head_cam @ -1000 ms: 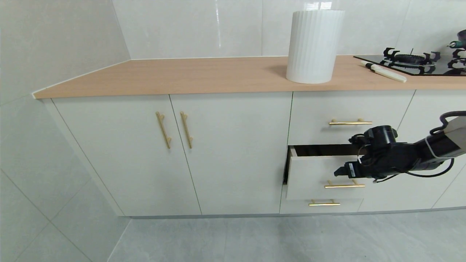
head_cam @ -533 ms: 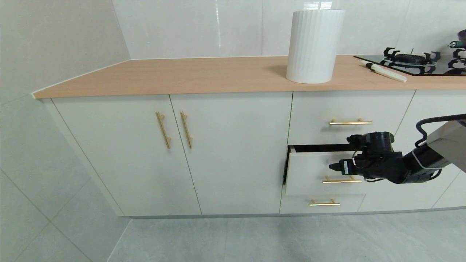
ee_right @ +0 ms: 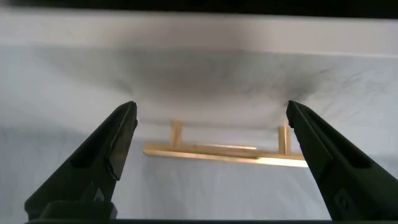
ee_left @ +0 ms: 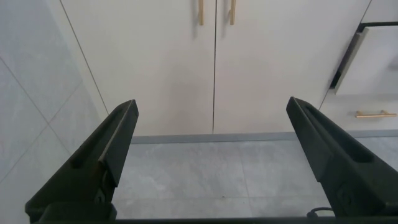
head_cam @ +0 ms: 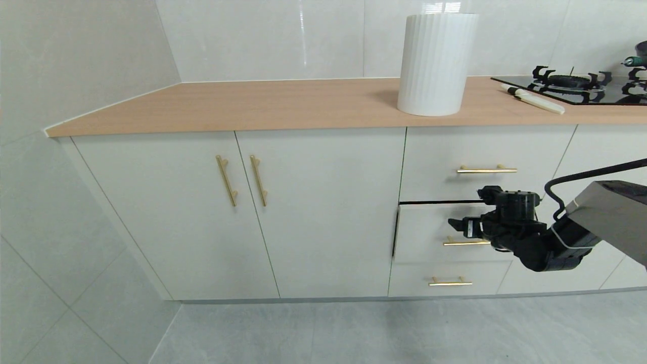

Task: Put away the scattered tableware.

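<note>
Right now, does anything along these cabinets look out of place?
The middle drawer sits slightly ajar, a dark gap along its top and left edge, with the open right gripper at its front. A knife lies loose on the countertop, by the hob.

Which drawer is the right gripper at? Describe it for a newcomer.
Under the wooden countertop, directly below the white ribbed cylinder, find the middle drawer of three, faced by the right gripper. Unlike the flush top drawer and bottom drawer, it sits slightly ajar, a dark gap along its top.
</note>
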